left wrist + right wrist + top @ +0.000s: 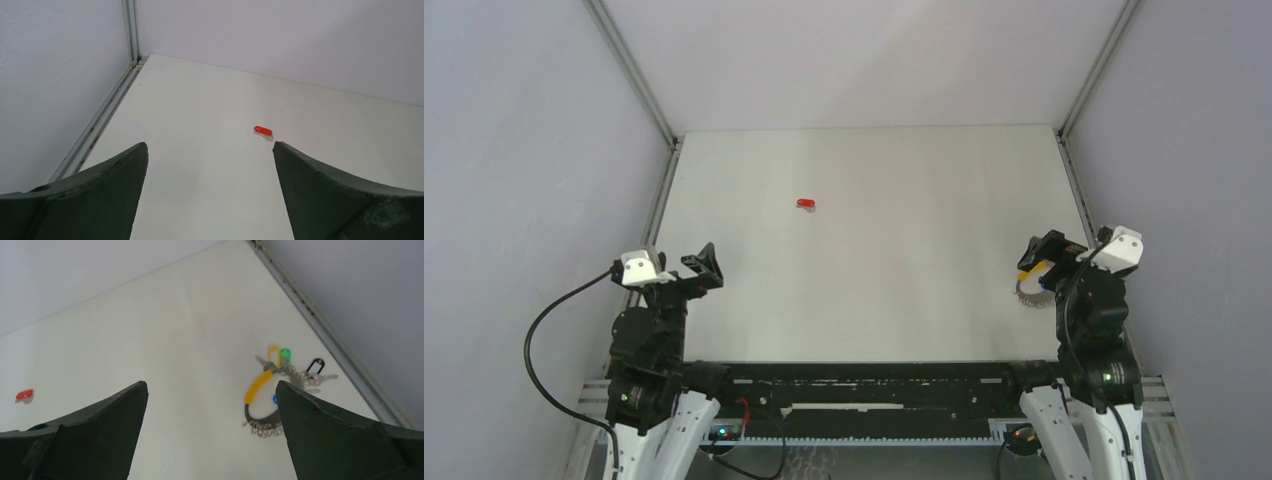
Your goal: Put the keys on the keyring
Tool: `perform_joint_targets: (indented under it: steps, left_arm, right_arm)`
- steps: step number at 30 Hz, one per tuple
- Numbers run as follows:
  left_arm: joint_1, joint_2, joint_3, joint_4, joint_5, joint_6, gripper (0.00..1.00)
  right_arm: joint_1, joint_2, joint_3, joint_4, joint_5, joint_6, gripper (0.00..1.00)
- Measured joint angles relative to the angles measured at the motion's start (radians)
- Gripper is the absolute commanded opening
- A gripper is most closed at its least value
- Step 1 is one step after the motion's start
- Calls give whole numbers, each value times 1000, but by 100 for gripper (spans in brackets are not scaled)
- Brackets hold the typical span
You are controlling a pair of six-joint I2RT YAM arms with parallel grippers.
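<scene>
Table: white, flat, closed in by pale wall panels on left, right and far sides.

Left gripper: sits over the near left part of the table. Jaws spread fully wide, nothing between them, nothing touched.

Right gripper: sits over the near right part, close to the right edge. Jaws equally wide apart, holding nothing.

Red key: lies flat and alone on the far half of the table, a little left of the middle, well apart from both grippers. In the left wrist view it shows ahead, just beyond the right-hand fingertip.

Keyring bunch: lies on the table near the right edge, just beside the right gripper, which partly hides it in the top view. The right wrist view shows a long yellow tag, a green head, a blue head mostly hidden, a black tag, some bare metal keys and a coiled wire loop, all tangled together. Which pieces are actually threaded on, I cannot tell.
</scene>
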Motion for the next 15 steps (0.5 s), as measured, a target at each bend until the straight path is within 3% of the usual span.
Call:
perform_joint_targets:
  steps: [9, 15]
  left_arm:
    - [-32, -21, -5, -1, 6, 1, 100]
    - [-55, -34, -5, -1, 6, 2, 100]
  right_arm:
    - [-55, 229, -2, -84, -35, 174, 100]
    - [-391, 294, -122, -68, -166, 257, 100]
